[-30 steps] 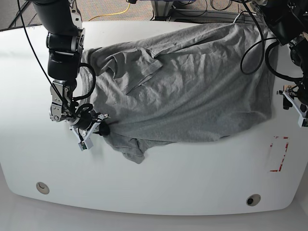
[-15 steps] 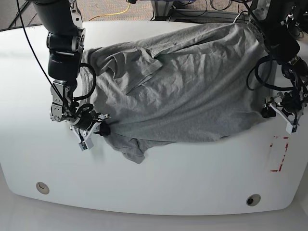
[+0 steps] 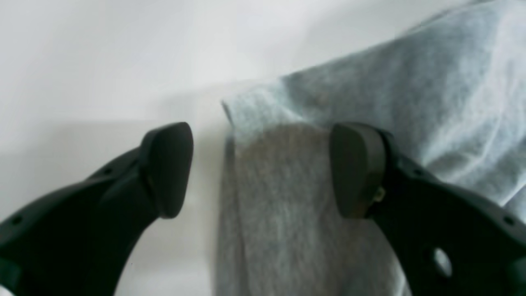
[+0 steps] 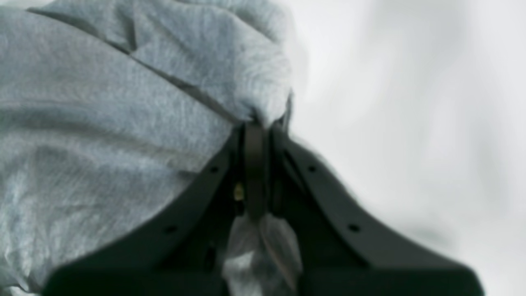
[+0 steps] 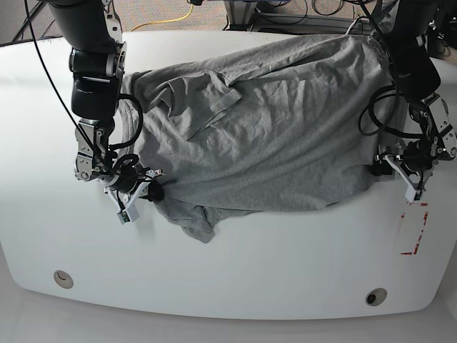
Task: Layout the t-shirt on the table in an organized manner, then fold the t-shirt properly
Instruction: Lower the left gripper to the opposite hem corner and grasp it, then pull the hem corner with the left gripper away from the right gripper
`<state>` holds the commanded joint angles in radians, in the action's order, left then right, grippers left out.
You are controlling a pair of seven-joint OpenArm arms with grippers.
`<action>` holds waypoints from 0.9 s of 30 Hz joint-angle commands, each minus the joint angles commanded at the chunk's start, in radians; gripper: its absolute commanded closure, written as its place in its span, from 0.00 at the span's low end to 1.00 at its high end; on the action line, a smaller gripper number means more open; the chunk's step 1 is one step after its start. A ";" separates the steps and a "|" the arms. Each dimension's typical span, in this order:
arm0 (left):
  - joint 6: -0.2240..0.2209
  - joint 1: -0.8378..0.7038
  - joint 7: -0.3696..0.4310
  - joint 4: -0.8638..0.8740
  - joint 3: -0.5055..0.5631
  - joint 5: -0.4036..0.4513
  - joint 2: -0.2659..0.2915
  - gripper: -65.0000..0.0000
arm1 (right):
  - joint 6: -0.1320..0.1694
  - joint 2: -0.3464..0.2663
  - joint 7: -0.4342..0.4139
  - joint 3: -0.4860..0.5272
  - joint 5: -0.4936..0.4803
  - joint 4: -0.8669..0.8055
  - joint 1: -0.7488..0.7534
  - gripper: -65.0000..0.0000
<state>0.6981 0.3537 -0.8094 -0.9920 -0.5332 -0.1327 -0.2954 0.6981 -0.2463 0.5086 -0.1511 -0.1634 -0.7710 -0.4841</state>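
Left wrist view: my left pincer (image 3: 263,168) is spread apart, pads straddling a corner edge of the shirt (image 3: 370,102), white table (image 3: 102,61) filling the upper left.

Right wrist view: my right pincer (image 4: 254,135) is clamped tight on a bunched shirt fold, centre frame.

Base view: the shirt lies crumpled across the upper middle of the table, right pincer at its lower-left edge, left pincer at its right edge.

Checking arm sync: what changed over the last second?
The left gripper came in from the table's edge to the t-shirt corner, jaws open astride the hem, not yet closed. The right gripper stayed shut on its corner; the shirt's right edge has been pushed inward.
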 joint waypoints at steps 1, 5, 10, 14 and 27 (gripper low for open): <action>0.000 0.000 0.011 0.000 0.000 0.003 0.003 0.32 | 0.000 0.000 0.000 0.000 0.000 0.000 0.000 1.00; 0.000 0.000 0.032 0.038 0.002 0.005 0.003 0.52 | 0.000 0.000 0.000 -0.003 0.000 0.000 0.000 1.00; 0.000 0.023 0.035 0.064 0.002 0.003 -0.002 0.82 | 0.000 0.000 0.000 -0.003 0.000 0.000 0.000 1.00; 0.000 0.031 0.037 0.012 -0.002 0.003 -0.006 0.97 | 0.000 0.000 0.000 -0.005 0.000 0.000 0.000 1.00; 0.000 0.026 0.032 -0.330 -0.003 0.003 -0.028 0.99 | 0.000 -0.011 0.041 -0.006 -0.064 -0.002 0.005 1.00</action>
<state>0.6981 0.3798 -0.7772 -1.3218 -0.5363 -0.1297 -0.3230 0.6981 -0.2570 0.5501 -0.1573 -0.2279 -0.7725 -0.4795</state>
